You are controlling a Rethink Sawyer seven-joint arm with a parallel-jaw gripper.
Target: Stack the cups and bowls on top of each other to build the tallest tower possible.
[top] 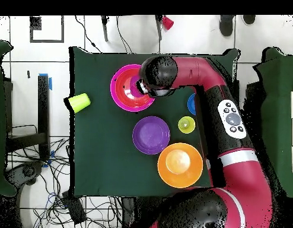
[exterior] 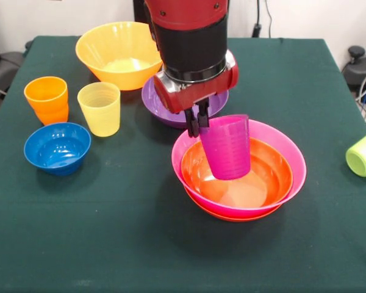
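A dark green cloth covers the table, with pale wall and cables behind it at the top of the front view. Right of centre sits the tower: a glossy pink bowl nested on a red-orange bowl whose rim just shows beneath, with a second red-orange bowl inside it. A translucent purple cup, tapered and ribbed, hangs tilted from the gripper above that inner bowl. The gripper has its dark fingers pressed on the cup's rim, pinching it at its upper left. Behind it lies the wide purple bowl, which holds nothing, and the large yellow-orange bowl at upper left. At left stand the orange cup, the yellow cup and the small blue bowl. A lime green cup lies on its side at the right edge.
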